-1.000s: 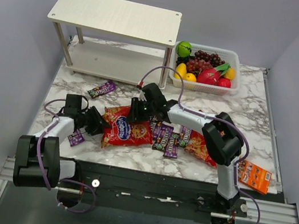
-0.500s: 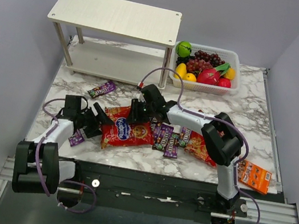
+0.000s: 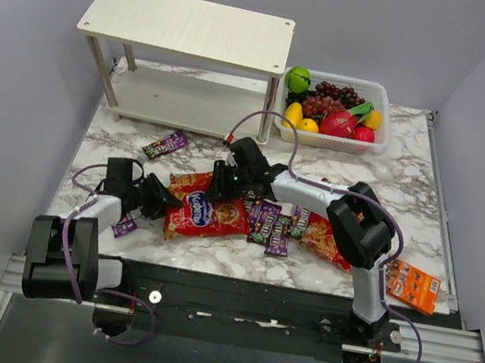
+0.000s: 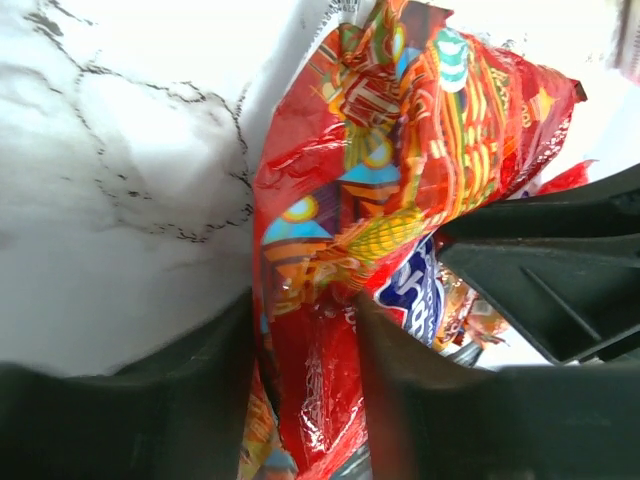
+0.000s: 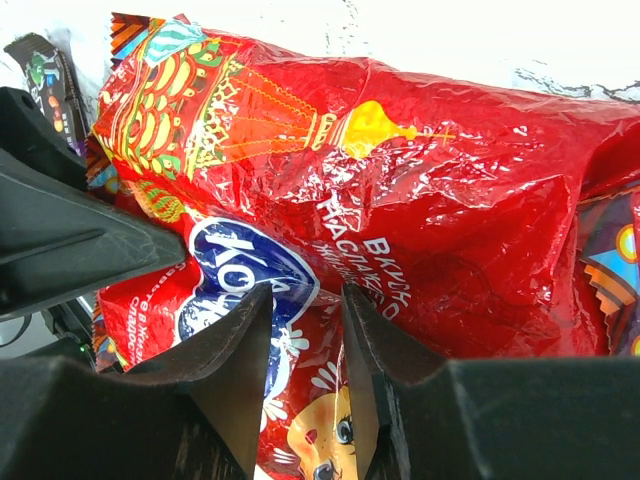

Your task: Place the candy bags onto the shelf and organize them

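Observation:
A red candy bag [image 3: 208,214] with a blue oval logo lies on the marble near the front. My left gripper [image 3: 161,198] is shut on its left edge; in the left wrist view the red foil [image 4: 330,200] is pinched between the dark fingers [image 4: 200,400]. My right gripper [image 3: 221,187] is shut on a fold at the bag's far edge [image 5: 420,180]. A second red bag [image 3: 326,238] lies to the right, partly under small dark packets [image 3: 268,222]. Other packets [image 3: 166,144] [image 3: 124,224] lie apart. The white two-tier shelf [image 3: 190,27] stands at the back left, both boards bare.
A white basket [image 3: 380,95] of fruit stands right of the shelf. An orange packet [image 3: 410,285] lies at the front right edge. The shelf's thin metal legs [image 3: 99,70] stand between the lower and the upper board.
My left gripper opened wide beside the red bag, then closed on its left edge. The right gripper kept its hold and did not move.

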Robot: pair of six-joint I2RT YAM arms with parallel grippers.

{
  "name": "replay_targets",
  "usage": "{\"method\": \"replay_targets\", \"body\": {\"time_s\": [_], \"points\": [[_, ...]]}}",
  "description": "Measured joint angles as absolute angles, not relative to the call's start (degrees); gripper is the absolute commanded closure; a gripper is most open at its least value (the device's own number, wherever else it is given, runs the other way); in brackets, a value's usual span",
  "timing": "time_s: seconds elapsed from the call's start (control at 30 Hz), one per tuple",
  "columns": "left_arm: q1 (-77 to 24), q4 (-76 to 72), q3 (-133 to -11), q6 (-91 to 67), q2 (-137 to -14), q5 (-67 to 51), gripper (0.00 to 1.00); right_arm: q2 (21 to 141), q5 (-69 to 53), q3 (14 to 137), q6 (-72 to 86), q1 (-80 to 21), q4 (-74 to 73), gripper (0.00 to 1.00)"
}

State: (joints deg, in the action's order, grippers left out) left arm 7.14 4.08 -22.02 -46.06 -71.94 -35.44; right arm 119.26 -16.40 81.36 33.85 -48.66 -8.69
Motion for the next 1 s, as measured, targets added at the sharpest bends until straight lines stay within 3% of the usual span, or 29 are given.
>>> {"method": "replay_targets", "body": {"time_s": [0.07,0.17,0.4,0.7,1.0], "points": [[7.1,3.5,-22.0,-46.1,-71.9,-36.1,0.86,119.2,-16.4,81.4,33.8,-48.7,-8.7,0.57],[7.1,3.0,-22.1,-46.0,-71.9,-37.1,1.00,119.0,-16.3,81.4,33.9,-48.7,-9.0,0.57],[7.0,8.0,-25.2,-45.3,-70.1,-37.3,1.00,115.3,-11.4,79.1,34.3,-49.1,-12.1,0.57],[7.1,16.6,-34.5,-46.4,-63.6,-37.1,1.00,101.4,5.1,70.2,35.8,-49.0,-23.9,0.51],[7.1,21.6,-44.8,-48.8,-59.8,-37.3,1.00,89.8,10.5,69.8,37.2,-48.6,-29.1,0.50]]}}
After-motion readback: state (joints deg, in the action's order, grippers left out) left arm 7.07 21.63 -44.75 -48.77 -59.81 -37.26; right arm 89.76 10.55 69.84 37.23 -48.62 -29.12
